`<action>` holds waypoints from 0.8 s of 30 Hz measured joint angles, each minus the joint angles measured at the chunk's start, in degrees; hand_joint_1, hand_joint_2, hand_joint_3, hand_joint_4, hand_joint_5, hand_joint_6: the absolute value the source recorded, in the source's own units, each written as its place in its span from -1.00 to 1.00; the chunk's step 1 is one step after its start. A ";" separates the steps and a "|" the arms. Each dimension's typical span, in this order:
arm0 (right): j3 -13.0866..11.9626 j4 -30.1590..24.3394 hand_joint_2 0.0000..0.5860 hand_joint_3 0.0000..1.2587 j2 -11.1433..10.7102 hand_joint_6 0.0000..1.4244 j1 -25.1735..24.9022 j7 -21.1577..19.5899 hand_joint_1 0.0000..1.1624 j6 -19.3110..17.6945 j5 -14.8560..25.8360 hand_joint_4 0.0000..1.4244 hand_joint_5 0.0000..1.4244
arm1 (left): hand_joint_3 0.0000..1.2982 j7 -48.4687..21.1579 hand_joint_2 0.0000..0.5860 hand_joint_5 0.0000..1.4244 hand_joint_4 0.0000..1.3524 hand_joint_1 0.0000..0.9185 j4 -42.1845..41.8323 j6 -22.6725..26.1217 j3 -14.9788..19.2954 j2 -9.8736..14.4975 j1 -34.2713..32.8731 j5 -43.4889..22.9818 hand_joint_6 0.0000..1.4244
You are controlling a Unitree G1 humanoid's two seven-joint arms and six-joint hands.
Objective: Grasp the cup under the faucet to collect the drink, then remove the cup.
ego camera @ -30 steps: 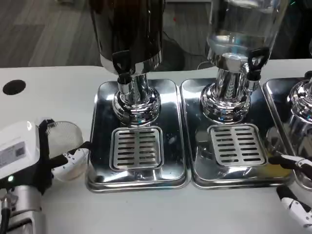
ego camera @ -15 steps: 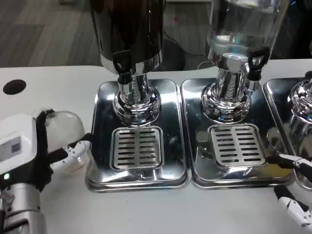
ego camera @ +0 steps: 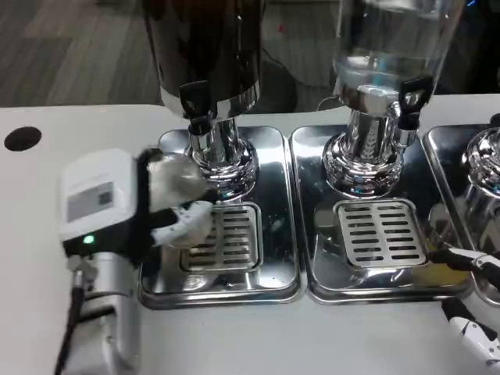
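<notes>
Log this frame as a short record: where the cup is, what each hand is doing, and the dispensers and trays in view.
cup: clear cup, blurred, held over the left drip tray beside the dark dispenser's faucet
left hand: left hand grips the cup
right hand: right hand at the lower right edge, fingers apart, holding nothing
dispensers: dark dispenser on the left, clear dispenser on the right
task stage: cup not yet squarely under the faucet, as far as the blur allows

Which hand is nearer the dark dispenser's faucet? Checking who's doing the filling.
Left. The left hand holds the cup just below the faucet; the right hand sits far right.
</notes>
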 measured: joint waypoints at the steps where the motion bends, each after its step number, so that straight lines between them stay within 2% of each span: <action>1: -0.14 0.32 0.30 -0.51 -0.04 -0.97 0.02 0.06 -0.04 -0.29 0.12 -0.69 -0.71 | -0.31 0.03 -0.44 0.05 -0.24 -0.21 0.94 0.08 -0.63 -0.68 -0.52 0.00 0.32; 8: -1.41 2.90 0.30 -0.51 -0.59 -0.97 0.12 0.46 -0.04 -1.38 1.62 -0.69 -0.71 | -0.31 0.60 -0.44 0.05 -0.24 -0.21 3.91 0.33 -4.07 -3.03 -3.62 0.12 0.32; 10: -1.48 3.60 0.30 -0.51 -0.59 -0.97 0.07 0.67 -0.04 -1.53 2.15 -0.70 -0.71 | -0.31 0.85 -0.51 0.05 -0.24 -0.24 4.18 0.34 -4.57 -3.22 -3.82 0.12 0.33; 12: -1.48 3.89 0.30 -0.51 -0.59 -0.97 -0.04 0.85 -0.04 -1.74 2.20 -0.70 -0.71 | -0.31 0.95 -0.58 0.05 -0.24 -0.35 4.33 0.37 -4.72 -3.31 -3.93 0.13 0.33; 17: -1.48 4.33 0.30 -0.51 -0.58 -0.97 -1.03 0.93 -0.04 -1.98 2.24 -0.71 -0.71 | -0.32 0.95 -0.69 0.01 -0.26 -0.48 4.33 0.72 -4.79 -3.09 -3.95 0.13 0.31; 20: -1.44 4.56 0.30 -0.52 -0.54 -0.97 -1.25 0.97 -0.04 -2.02 2.24 -0.72 -0.71 | -0.37 0.94 -0.83 -0.04 -0.34 -0.68 3.91 0.92 -4.68 -2.33 -3.89 0.21 0.29; 24: -1.09 4.61 0.30 -0.53 -0.37 -0.97 -1.61 0.97 -0.04 -2.02 2.17 -0.72 -0.71 | -0.43 0.93 -0.93 -0.11 -0.45 -0.88 1.40 1.11 -4.22 -1.22 -3.34 0.22 0.21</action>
